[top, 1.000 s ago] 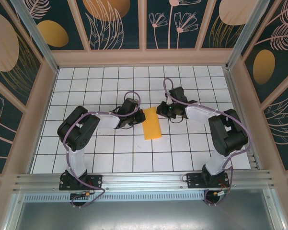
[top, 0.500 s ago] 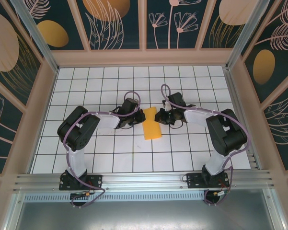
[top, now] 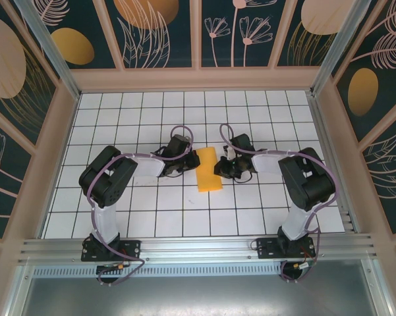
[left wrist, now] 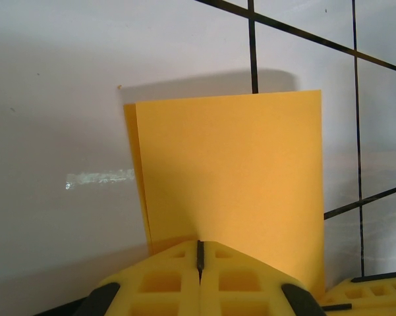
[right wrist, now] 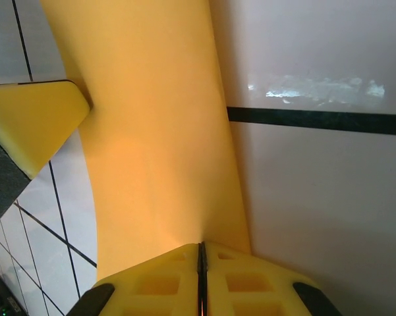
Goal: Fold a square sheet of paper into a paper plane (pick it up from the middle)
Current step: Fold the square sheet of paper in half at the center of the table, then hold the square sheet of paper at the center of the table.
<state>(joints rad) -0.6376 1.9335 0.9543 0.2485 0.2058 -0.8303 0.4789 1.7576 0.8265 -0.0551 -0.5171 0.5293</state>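
At centre of table (top: pixel 118 197): square sheet of paper (top: pixel 209 170), folded in half. Clamped shut on its 9 o'clock edge, unmoved: left gripper (top: pixel 192 164). Swung in from 2 o'clock, now sliding along 3 o'clock edge: right gripper (top: pixel 219 168). Means left side held, likely creasing this fold

White tabletop (top: pixel 118 112) gridded in black; dark teal walls (top: pixel 286 33) with pale plant drawings and orange ovals (top: pixel 72 46); metal rail (top: pixel 198 248) near.

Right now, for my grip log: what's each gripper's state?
Left gripper: closed on the paper.
Right gripper: slightly open, not gripping the paper.
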